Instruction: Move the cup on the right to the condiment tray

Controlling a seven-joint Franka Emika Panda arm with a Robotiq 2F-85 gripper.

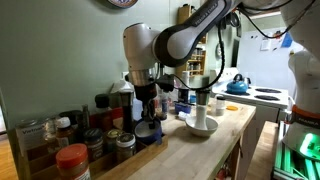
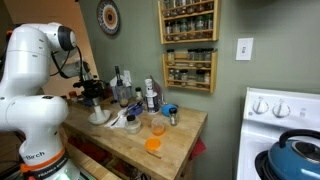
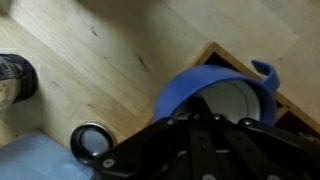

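Wrist view has the cup (image 3: 225,100) right up against my gripper (image 3: 205,122). The jaws look pinched on its near rim, handle at 1 o'clock, nothing inside. A corner of the condiment tray (image 3: 228,55) peeks out at 2 o'clock, so I'd head that way. It's already crowded with spice jars (image 1: 95,140).

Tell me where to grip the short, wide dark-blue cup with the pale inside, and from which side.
Pinch the rim wall of the short, wide dark-blue cup from above, one finger inside, one outside. The wrist view shows it upright, mouth open, and probably too wide to span. Choose a stretch away from its small handle, which juts out on one side.
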